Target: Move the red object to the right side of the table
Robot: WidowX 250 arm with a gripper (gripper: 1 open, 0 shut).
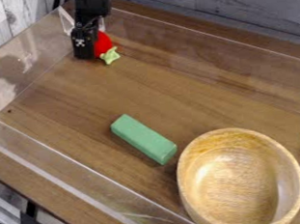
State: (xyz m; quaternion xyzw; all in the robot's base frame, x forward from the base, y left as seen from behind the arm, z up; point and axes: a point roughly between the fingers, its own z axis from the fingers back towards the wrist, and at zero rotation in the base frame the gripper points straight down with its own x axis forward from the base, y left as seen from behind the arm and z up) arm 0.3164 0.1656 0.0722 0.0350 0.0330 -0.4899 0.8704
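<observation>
Wood-grain table (229,89) fills the view, fenced by low clear walls, and all the action is up in the far left corner. That's where the gripper (86,43) hangs, pointing straight down, black fingers spread wide and holding nothing. Tucked right against its right side sits the red object (104,44), partly hidden behind the fingers, its green leafy tip poking out toward the middle of the table. Whether a finger is actually touching the red skin is hard to call from this angle; they are at least just beside each other.

Down in the centre, well apart from that corner, a green block (143,139) lies flat and slanted across the grain. Near it, in the bottom right, sits a wooden bowl (242,180), upright, open side up, nothing inside. Block and bowl sit close together but not touching.
</observation>
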